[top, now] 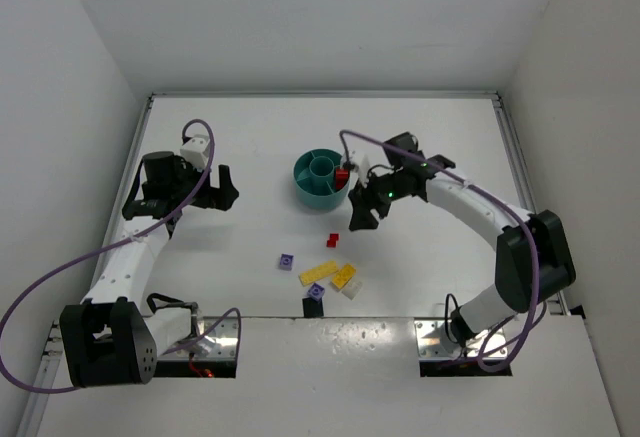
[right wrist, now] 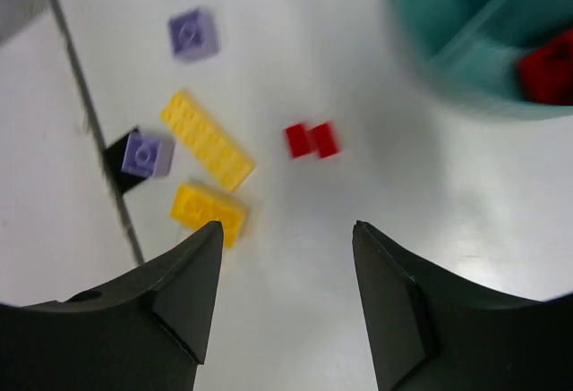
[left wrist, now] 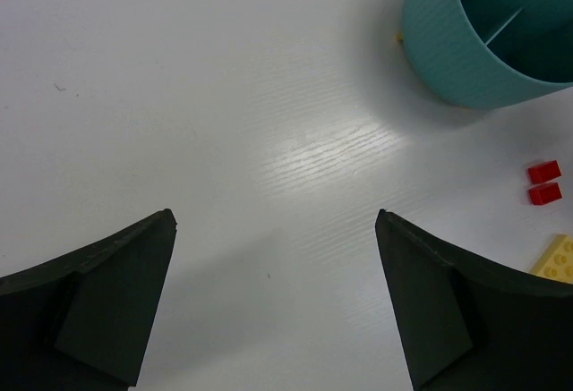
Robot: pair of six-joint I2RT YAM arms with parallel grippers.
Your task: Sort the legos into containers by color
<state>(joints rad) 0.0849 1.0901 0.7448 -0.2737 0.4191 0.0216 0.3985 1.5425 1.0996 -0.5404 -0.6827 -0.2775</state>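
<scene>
On the bench, the teal dish stands near the middle, between the two arms. We find one red brick already inside it, in a ring section on the side facing the right arm. We cannot tell whether any other section holds a brick.

The other legos lie loose on the bench, on the near side of the dish:
- two small red bricks, side by side
- a purple brick
- a long yellow plate
- a shorter yellow brick, with an off-white brick touching it
- a second purple brick, resting on a black block at the near bench edge

The right tool hovers between the dish and the loose group, jaws partly apart, with nothing between them. The left tool hangs well to the left of the dish, jaws fully apart and empty.

We judge the task barely started: one brick is sorted and seven are left. The two red bricks lie nearest the right tool and belong with the red one in the dish, so we rate them the likely next pick.
</scene>
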